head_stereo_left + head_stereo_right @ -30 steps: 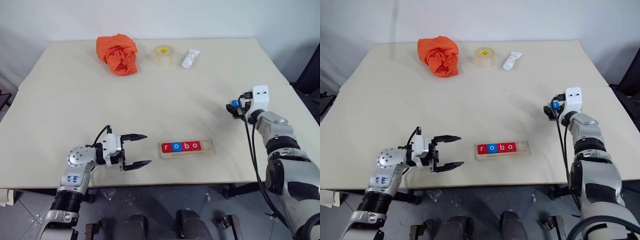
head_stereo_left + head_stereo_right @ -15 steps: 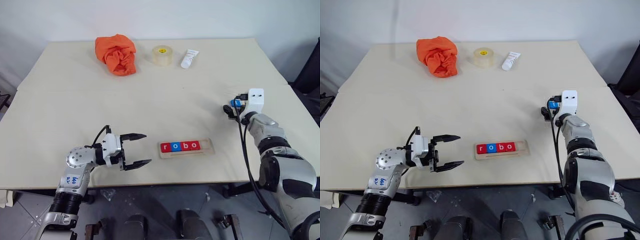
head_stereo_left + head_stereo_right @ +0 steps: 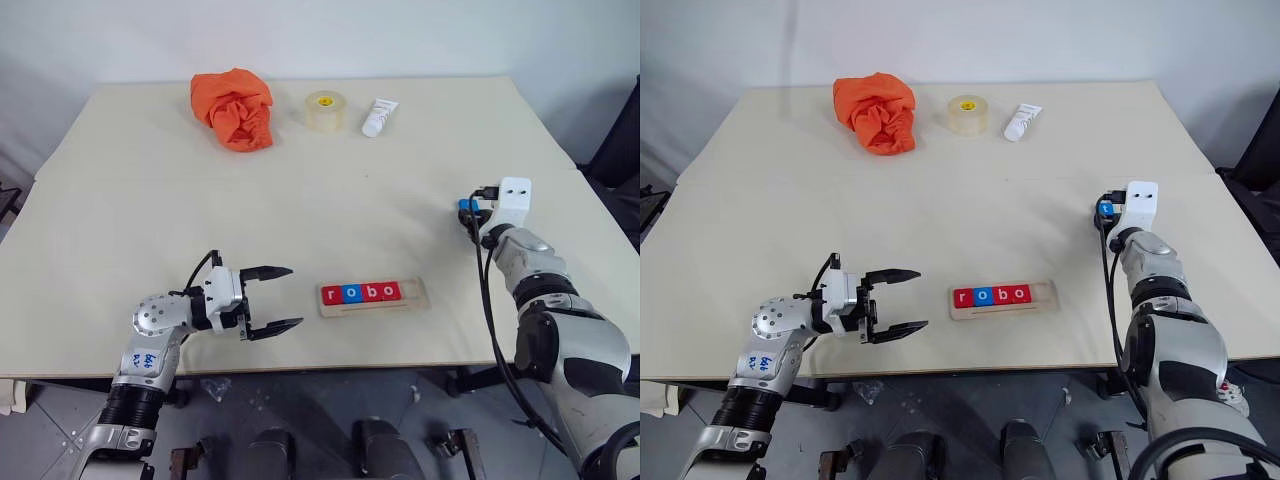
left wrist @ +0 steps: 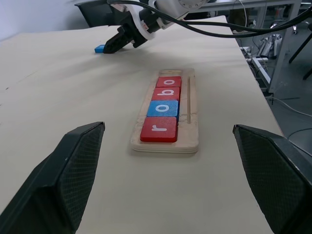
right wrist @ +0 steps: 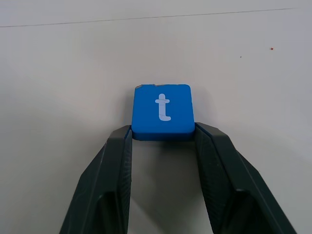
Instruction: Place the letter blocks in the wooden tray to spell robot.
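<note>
In the head views, the wooden tray point(image 3: 374, 297) lies near the front edge of the table point(image 3: 330, 190), a little right of centre. Four letter blocks point(image 3: 362, 293) sit in its slot in a touching row: red r, blue o, red b, red o, with the rightmost place bare. The left gripper point(image 3: 272, 299) hovers just left of the tray, pointing at it, its two black fingers spread wide with nothing between them. Well to the right, at mid-depth, the right gripper point(image 3: 1104, 211) reaches down to the blue t block point(image 3: 1105, 209), which lies on the table well apart from the tray. At the far edge sit an orange cloth point(image 3: 234, 106), a roll of tape point(image 3: 326, 110) and a white tube point(image 3: 379, 117), left to right.

In the left wrist view, the tray point(image 4: 191, 117) runs away from the camera with the four blocks point(image 4: 163, 108) flat in it, the r nearest. The two wide-apart fingers point(image 4: 63, 180) frame it from either side without touching it. Beyond the tray, the right gripper point(image 4: 109, 46) has its tips at the blue block point(image 4: 101, 48) on the table.

In the right wrist view, the t block point(image 5: 163, 111) lies flat on the table, letter up. The right gripper point(image 5: 163, 132) has narrowed onto it: each fingertip point(image 5: 119, 139) presses against a near corner of the tile, pinching it at its near edge
</note>
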`<control>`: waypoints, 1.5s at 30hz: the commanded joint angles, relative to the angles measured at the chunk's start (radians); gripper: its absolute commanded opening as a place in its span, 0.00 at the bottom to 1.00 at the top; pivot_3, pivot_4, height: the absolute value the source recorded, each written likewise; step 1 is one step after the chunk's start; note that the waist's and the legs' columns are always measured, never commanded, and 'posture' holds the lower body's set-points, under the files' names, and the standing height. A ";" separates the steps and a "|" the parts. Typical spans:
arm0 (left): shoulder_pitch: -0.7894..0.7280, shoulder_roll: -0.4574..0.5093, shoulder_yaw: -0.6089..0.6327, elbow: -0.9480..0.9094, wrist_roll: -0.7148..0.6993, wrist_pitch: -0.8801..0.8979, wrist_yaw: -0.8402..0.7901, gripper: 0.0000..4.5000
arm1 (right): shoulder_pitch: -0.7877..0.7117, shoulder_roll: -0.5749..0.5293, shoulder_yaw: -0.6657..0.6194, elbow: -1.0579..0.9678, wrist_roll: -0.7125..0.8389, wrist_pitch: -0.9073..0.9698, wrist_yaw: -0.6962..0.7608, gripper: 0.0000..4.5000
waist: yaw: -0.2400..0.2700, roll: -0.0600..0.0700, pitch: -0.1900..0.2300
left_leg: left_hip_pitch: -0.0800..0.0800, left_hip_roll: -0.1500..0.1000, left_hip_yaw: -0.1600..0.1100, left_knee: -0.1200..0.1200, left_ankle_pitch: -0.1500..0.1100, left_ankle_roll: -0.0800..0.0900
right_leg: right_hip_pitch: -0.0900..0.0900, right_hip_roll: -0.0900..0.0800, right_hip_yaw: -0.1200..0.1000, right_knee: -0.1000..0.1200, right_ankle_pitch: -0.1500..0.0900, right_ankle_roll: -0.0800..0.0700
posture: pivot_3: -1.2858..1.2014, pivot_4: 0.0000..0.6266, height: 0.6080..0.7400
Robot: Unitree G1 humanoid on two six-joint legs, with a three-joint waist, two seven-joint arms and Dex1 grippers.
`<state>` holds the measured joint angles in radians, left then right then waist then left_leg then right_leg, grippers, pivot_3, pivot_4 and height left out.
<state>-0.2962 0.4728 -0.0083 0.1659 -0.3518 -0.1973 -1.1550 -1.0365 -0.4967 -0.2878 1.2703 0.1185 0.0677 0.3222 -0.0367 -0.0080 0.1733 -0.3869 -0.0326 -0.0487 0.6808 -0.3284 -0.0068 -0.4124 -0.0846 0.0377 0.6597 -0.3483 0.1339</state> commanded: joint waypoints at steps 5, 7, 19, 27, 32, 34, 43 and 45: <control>0.020 0.007 0.007 -0.041 -0.024 -0.005 -0.010 1.00 | 0.263 0.010 0.012 -0.523 0.084 0.165 0.098 0.33 | 0.005 0.000 0.000 | 0.000 0.000 0.000 0.000 0.000 0.000 | 0.000 0.000 0.000 0.000 0.000 0.000 | 0.52 0.24 1.00; 0.020 0.010 0.006 -0.036 -0.027 -0.002 -0.018 1.00 | 0.409 0.022 0.014 -0.815 0.128 0.295 0.090 0.33 | 0.010 0.001 -0.001 | -0.001 0.001 -0.004 0.000 0.000 0.000 | 0.000 -0.001 0.000 0.001 0.000 0.000 | 0.52 0.24 1.00; -0.046 -0.005 -0.011 0.051 -0.030 -0.010 -0.083 1.00 | 0.942 0.090 -0.082 -1.742 0.301 0.753 -0.066 0.33 | 0.011 0.002 -0.001 | -0.001 0.000 -0.005 0.000 0.000 0.000 | 0.001 0.000 -0.001 0.000 0.000 0.000 | 0.52 0.24 1.00; -0.080 -0.022 -0.017 0.091 -0.024 -0.017 -0.113 1.00 | 1.083 0.162 -0.108 -1.886 0.341 0.801 -0.122 0.33 | 0.011 0.002 -0.001 | -0.001 -0.001 -0.005 -0.001 0.000 0.000 | 0.001 0.000 0.000 0.000 0.000 0.000 | 0.52 0.24 1.00; -0.099 -0.028 -0.015 0.113 -0.020 -0.022 -0.127 1.00 | 1.111 0.165 -0.089 -1.874 0.343 0.770 -0.108 0.64 | 0.010 0.002 -0.001 | 0.000 -0.001 -0.005 -0.001 0.000 0.000 | 0.001 0.001 0.000 0.001 0.000 0.000 | 0.52 0.24 1.00; -0.107 -0.027 -0.013 0.122 -0.020 -0.024 -0.131 1.00 | 1.130 0.164 -0.086 -1.865 0.345 0.747 -0.091 0.78 | 0.011 0.002 -0.001 | 0.000 -0.001 -0.005 -0.001 0.000 0.000 | 0.001 0.001 0.000 0.001 0.000 0.000 | 0.52 0.24 1.00; -0.110 -0.028 -0.012 0.126 -0.019 -0.028 -0.132 1.00 | 1.192 -0.045 -0.073 -1.708 0.261 0.554 0.125 0.99 | 0.012 0.002 -0.001 | 0.000 -0.002 -0.004 -0.001 0.000 0.001 | 0.001 0.002 -0.001 0.000 0.000 0.000 | 0.52 0.24 1.00; -0.112 -0.031 -0.013 0.126 -0.018 -0.028 -0.129 1.00 | 1.185 -0.114 -0.075 -1.659 0.259 0.510 0.200 0.99 | 0.012 0.002 -0.001 | 0.001 -0.002 -0.003 -0.001 0.000 0.002 | 0.002 0.003 -0.001 0.000 0.000 0.000 | 0.52 0.24 1.00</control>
<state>-0.3918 0.4454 -0.0234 0.2954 -0.3644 -0.2112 -1.2824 0.1520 -0.5845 -0.3532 -0.3979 0.3812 0.6293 0.4607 -0.0247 -0.0059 0.1721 -0.3862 -0.0348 -0.0522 0.6802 -0.3281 -0.0052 -0.4101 -0.0819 0.0367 0.6594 -0.3483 0.1339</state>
